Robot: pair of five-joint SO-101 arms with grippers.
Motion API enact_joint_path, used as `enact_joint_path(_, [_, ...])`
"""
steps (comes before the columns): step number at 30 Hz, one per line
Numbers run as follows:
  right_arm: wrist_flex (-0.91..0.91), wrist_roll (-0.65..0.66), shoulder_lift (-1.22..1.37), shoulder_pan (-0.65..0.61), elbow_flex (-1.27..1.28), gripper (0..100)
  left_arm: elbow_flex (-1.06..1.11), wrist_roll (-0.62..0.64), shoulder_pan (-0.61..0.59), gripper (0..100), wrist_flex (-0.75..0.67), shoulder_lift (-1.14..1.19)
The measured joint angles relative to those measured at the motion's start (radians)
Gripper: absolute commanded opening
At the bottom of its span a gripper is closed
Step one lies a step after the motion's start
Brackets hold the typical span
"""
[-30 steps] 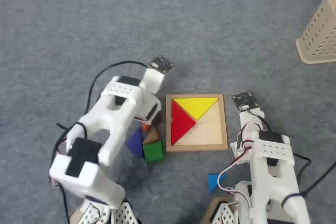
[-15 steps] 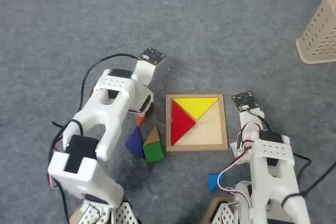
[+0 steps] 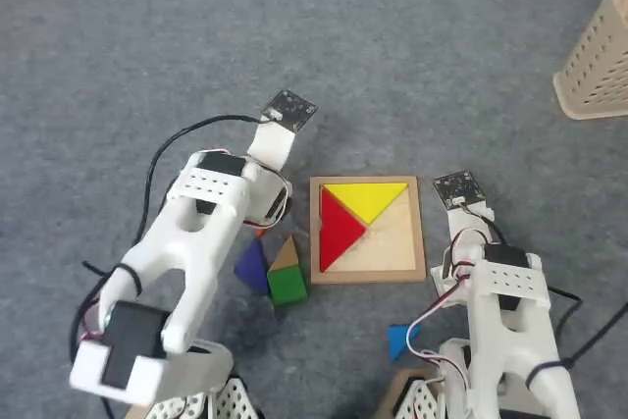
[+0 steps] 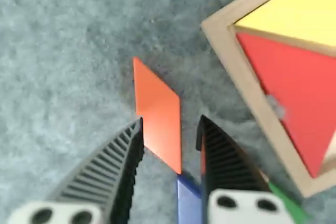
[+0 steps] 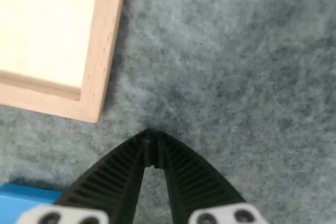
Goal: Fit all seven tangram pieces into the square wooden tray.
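We are recording the square wooden tray (image 3: 420, 233) lying on the grey carpet (image 3: 118, 95), between the left arm (image 3: 201, 233) and the right arm (image 3: 496, 301). Two pieces are sitting inside it. A yellow triangle (image 3: 365, 198) is lying along the far edge, and a red triangle (image 3: 339, 228) along the side nearest the left arm. The two are meeting edge to edge, and the rest of the tray floor is showing bare wood.

The left gripper (image 4: 169, 124) is hanging low over the carpet just outside that same side of the tray. Its jaws are standing apart, with an orange parallelogram (image 4: 155, 106) lying flat between them. One jaw tip is sitting right at the piece's edge; we cannot tell whether it is touching.

Close by, a dark blue triangle (image 3: 252, 264), a tan triangle (image 3: 286, 252) and a green square (image 3: 287, 285) are lying bunched together just beside the tray's near corner.

The right gripper (image 5: 151, 136) is hovering over bare carpet near the tray's opposite near corner, jaws pressed together with nothing between them. A light blue piece (image 3: 397, 340) is lying apart from the tray, beside the right arm's base. A beige basket with small holes is standing at the far right edge.
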Motion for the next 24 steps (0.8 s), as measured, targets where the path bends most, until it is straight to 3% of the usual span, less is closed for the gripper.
enact_joint_path(11, [0.000,0.000,0.000,0.000,0.000,0.6,-0.180,0.000,-0.008,16,0.043,0.287])
enact_joint_path(19, [0.000,0.000,0.000,0.000,0.000,0.6,-0.256,0.005,-0.086,15,0.081,0.339])
enact_joint_path(24, [0.000,0.000,0.000,0.000,0.000,0.6,-0.256,0.005,-0.089,6,0.087,0.339])
